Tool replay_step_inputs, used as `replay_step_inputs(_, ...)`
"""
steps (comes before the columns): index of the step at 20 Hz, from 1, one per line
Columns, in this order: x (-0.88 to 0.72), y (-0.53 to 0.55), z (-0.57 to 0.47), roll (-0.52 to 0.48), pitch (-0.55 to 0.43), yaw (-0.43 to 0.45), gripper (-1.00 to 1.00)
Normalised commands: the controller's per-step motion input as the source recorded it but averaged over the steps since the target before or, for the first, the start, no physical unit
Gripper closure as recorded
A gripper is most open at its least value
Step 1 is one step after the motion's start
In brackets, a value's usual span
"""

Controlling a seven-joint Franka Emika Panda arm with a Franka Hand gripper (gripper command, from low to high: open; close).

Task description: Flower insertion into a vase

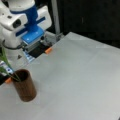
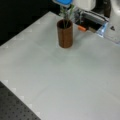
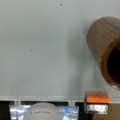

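The brown wood-looking vase (image 1: pixel 24 86) (image 2: pixel 65 34) stands upright on the grey table near its far edge in both front views. Green flower stems (image 1: pixel 7 65) (image 2: pixel 66 15) rise out of its dark mouth and lean out of view; no blossom shows. The gripper (image 1: pixel 33 41) (image 2: pixel 64 2), a white hand with a blue block, hangs raised above the table edge, close to the vase and the stems. The wrist view looks down on the vase (image 3: pixel 103 40) at its right edge; the fingers show along its bottom edge, but no stems.
An orange clip (image 1: pixel 48 50) (image 2: pixel 81 28) (image 3: pixel 97 98) holds the grey sheet at the table edge beside the vase. The white robot base (image 3: pixel 42 111) stands behind that edge. A dark perforated board (image 2: pixel 12 107) borders the near corner. The grey table (image 1: pixel 80 82) spreads out beyond the vase.
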Motion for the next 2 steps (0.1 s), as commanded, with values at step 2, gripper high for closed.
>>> replay_step_inputs(2,0.02,0.26,-0.13,0.008,-0.059,-0.117,-1.0)
